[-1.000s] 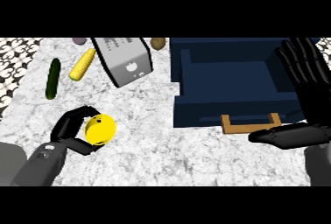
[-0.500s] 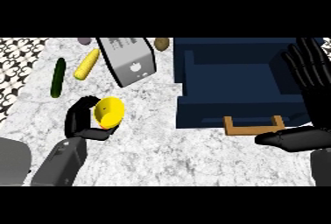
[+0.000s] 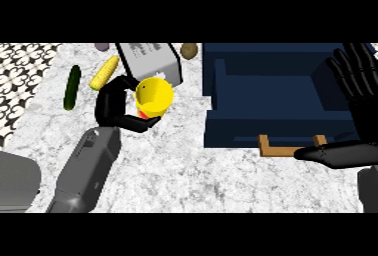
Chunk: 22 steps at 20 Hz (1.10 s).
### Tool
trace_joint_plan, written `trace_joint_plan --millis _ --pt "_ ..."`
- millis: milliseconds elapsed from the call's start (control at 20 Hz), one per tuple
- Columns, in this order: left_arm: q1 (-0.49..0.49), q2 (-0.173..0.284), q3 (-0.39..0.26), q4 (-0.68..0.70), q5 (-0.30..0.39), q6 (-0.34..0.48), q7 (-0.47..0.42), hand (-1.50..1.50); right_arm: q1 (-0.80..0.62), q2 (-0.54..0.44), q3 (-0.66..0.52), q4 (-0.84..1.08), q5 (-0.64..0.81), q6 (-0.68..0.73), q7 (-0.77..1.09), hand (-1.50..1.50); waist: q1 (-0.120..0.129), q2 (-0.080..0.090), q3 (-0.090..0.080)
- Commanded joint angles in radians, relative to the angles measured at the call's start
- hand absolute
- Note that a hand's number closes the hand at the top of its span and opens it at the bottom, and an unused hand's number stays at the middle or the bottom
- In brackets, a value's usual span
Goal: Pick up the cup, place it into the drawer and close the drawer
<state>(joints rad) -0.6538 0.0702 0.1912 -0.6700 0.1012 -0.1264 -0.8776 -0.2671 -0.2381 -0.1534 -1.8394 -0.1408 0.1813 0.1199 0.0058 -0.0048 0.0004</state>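
Left hand (image 3: pixel 118 107) fingers curled round yellow cup (image 3: pixel 155 95); blue drawer (image 3: pixel 273 100) open.

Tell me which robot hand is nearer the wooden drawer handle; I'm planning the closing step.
Right. The right robot hand is raised just right of the drawer handle; the left robot hand holds the yellow cup far to its left.

Kitchen setting: marbled counter top (image 3: pixel 221 175), open blue drawer (image 3: pixel 273 95), corn cob (image 3: pixel 104 73) and cucumber (image 3: pixel 71 87) near patterned tiling (image 3: pixel 22 75)
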Motion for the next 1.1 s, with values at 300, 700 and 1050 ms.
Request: trace_joint_plan --millis 300,700,1050 --pt "-0.222 -0.069 -0.155 -0.237 0.048 0.207 0.394 1.50 -0.001 -0.004 -0.015 0.075 0.035 0.005 -0.068 -1.50 -0.007 0.001 0.000" --pt "-0.533 -0.070 -0.193 -0.026 0.046 0.372 0.552 1.50 0.000 0.038 0.019 0.042 0.059 -0.025 -0.073 -1.50 -0.032 0.011 0.000" --pt "-0.700 -0.070 -0.278 0.220 0.109 0.479 0.643 1.50 0.013 0.016 0.019 0.021 0.020 0.024 -0.065 -1.50 -0.075 0.021 0.001"
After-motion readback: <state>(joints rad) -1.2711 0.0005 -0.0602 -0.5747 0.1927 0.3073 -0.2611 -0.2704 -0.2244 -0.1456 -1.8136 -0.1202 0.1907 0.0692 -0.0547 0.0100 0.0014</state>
